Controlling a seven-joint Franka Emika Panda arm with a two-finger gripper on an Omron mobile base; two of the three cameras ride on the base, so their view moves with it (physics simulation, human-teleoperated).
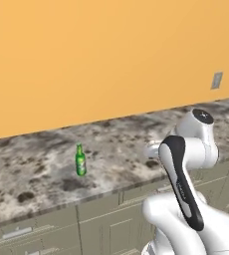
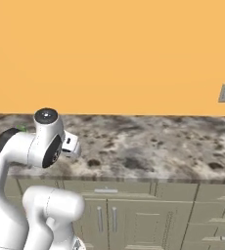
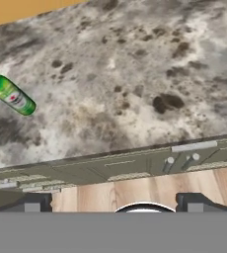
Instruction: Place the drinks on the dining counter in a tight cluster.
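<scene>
We see the slim green glass bottle [image 3: 10, 94] cut off at the hand view's left edge; label unreadable.

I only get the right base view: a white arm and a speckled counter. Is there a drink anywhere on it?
Observer: Yes. In the left base view a slim green glass bottle stands upright on the dining counter.
Operator: Where is it from the arm?
Observer: To the left of the arm, about midway between the wall and the counter's front edge.
Operator: Is the tool holding anything?
Observer: No. In the hand view the tool is wide open with nothing between its tips, and the bottle lies off to that view's left edge.
</scene>
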